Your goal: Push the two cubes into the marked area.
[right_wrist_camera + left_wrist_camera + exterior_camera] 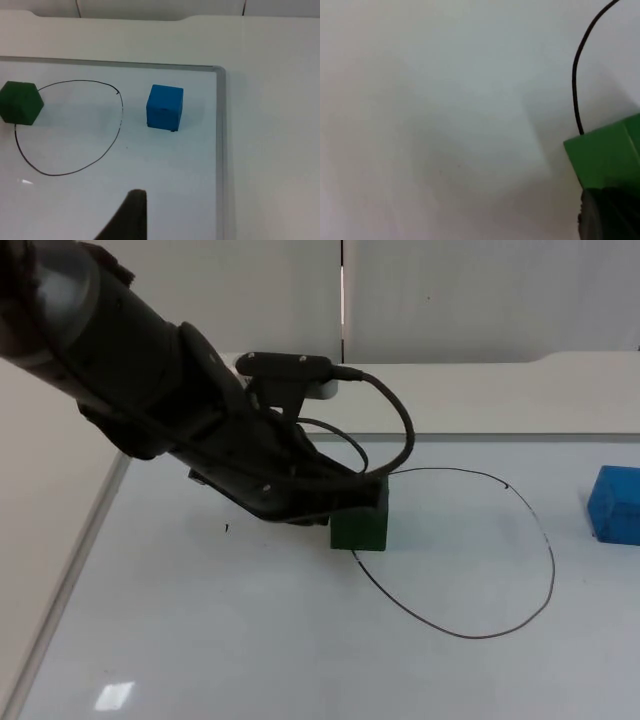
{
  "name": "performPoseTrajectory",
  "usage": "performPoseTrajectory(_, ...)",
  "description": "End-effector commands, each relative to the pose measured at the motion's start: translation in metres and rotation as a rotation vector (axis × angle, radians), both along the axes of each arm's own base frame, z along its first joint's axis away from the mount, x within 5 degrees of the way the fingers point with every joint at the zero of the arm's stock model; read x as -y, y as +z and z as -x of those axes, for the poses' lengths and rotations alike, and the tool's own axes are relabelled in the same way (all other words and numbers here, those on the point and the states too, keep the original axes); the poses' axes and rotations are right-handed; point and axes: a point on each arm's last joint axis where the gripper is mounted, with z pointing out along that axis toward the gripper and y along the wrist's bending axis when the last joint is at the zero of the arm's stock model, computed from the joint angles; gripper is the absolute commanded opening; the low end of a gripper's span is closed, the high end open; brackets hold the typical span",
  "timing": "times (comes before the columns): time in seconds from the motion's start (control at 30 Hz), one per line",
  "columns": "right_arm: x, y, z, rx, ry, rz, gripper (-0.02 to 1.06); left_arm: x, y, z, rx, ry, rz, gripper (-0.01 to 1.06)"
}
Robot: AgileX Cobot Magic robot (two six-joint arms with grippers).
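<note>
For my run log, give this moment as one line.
left end effector against green cube | cube on outline edge | blue cube outside | right arm waits

A robotics lab test bench is suggested: a bare white table top [250,660] is backed by a plain grey partition wall [480,295]. A black outline [500,550] is hand-drawn on the table, and plain coloured cubes [164,107] are laid out near it.

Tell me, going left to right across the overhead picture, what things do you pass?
Left arm's gripper pressed against the green cube → green cube on the drawn loop's edge → drawn loop → blue cube, outside the loop at the picture's right edge.
</note>
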Motion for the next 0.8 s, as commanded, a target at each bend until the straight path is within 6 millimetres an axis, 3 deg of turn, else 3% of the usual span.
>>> performPoseTrajectory(0.0, 0.0, 0.0, 0.0, 0.007, -0.001, 0.006, 1.05, 0.005, 0.002, 0.002, -0.007, 0.006, 0.017, 0.0)
performPoseTrajectory(0.13, 0.0, 0.0, 0.0, 0.007, -0.001, 0.006, 1.05, 0.015, 0.003, 0.006, 0.024, -0.013, 0.01, 0.0)
performPoseTrajectory(0.77, 0.0, 0.0, 0.0, 0.007, -0.001, 0.006, 1.05, 0.023, 0.01, -0.001, 0.044, -0.028, 0.031, 0.0)
